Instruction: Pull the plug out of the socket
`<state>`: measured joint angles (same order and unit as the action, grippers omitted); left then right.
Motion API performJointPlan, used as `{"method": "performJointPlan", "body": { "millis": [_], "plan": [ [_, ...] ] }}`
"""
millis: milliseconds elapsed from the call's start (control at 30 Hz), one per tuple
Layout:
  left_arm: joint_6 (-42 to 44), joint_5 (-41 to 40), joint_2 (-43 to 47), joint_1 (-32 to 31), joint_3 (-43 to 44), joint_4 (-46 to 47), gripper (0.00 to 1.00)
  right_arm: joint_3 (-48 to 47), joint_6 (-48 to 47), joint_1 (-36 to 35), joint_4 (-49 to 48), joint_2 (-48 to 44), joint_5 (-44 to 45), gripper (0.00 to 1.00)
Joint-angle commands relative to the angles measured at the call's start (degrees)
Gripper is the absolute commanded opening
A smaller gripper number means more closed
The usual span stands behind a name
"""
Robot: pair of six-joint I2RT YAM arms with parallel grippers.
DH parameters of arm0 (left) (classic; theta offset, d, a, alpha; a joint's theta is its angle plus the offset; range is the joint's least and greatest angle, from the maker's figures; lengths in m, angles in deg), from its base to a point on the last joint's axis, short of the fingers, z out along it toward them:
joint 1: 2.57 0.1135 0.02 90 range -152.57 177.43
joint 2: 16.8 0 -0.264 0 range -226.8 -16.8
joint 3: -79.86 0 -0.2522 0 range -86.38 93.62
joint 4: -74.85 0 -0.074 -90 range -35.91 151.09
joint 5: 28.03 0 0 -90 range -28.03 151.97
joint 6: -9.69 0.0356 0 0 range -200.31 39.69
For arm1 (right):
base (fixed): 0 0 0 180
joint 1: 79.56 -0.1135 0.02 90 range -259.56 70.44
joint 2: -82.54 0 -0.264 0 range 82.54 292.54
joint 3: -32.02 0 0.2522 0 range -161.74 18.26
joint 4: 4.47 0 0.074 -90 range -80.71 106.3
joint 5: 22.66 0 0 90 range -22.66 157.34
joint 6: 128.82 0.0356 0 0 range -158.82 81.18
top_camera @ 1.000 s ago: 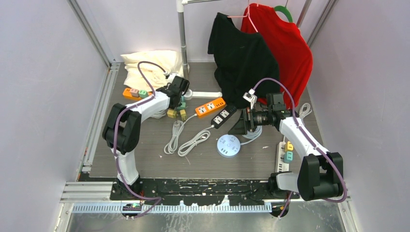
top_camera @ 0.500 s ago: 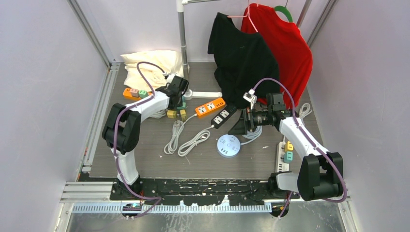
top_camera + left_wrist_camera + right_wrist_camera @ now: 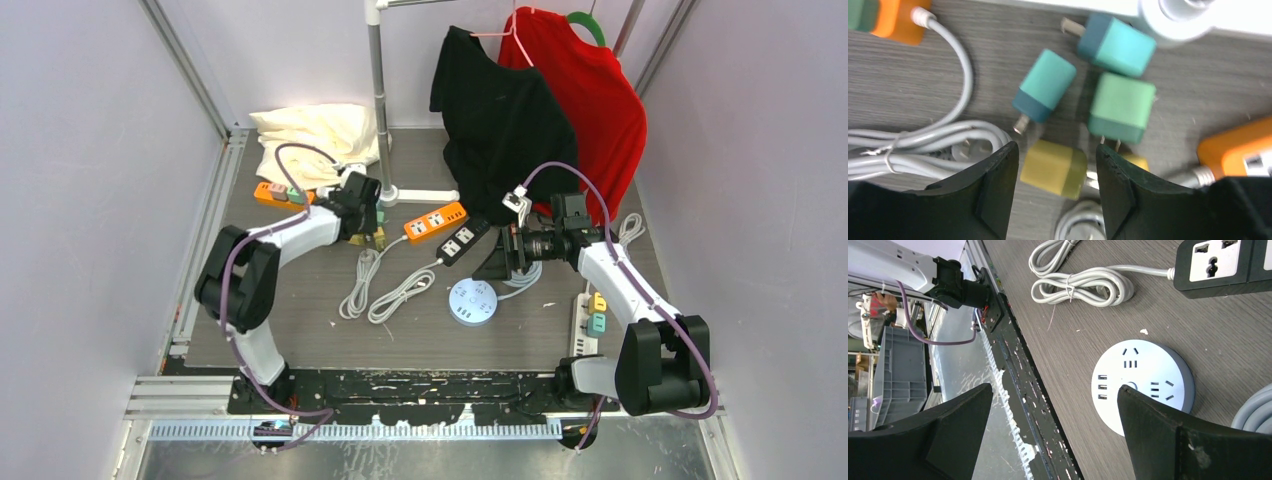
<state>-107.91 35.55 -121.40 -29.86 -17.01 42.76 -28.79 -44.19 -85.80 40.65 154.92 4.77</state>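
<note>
Your left claw (image 3: 1057, 152) hangs half parted and empty over the loose plugs (image 3: 1045, 85) at mid-frame on the worktop (image 3: 1198, 100), your right claw (image 3: 1054, 390) gapes wide, and seated plugs (image 3: 296, 194) in the orange strip (image 3: 262, 190) upper left are yet to pull

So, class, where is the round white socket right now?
In the top view the round white socket lies right of centre, nearer the arms' bases than the black power strip, a bundled white cable on its left.
</note>
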Motion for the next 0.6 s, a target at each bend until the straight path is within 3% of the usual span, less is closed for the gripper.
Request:
{"method": "performJointPlan", "body": {
  "millis": [0,133,233,567],
  "plan": [
    [4.3,10.8,9.7,0.3,-8.4,16.8,0.59,-1.1,-1.8,0.6,0.2,-2.0,-0.1,1.00],
    [8.3,27.7,16.7,0.2,-20.3,35.6,0.66,-1.2,-2.4,1.0,0.6,-2.1,0.4,1.00],
    [10.1,33.7,20.3,-0.8,-25.7,44.2,0.75,-1.5,-3.9,1.5,1.7,-2.6,1.2,1.00],
    [11.0,43.3,27.9,-8.6,-32.0,48.3,0.81,-3.5,-11.4,4.1,7.4,-4.8,5.7,1.00]
  ]
}}
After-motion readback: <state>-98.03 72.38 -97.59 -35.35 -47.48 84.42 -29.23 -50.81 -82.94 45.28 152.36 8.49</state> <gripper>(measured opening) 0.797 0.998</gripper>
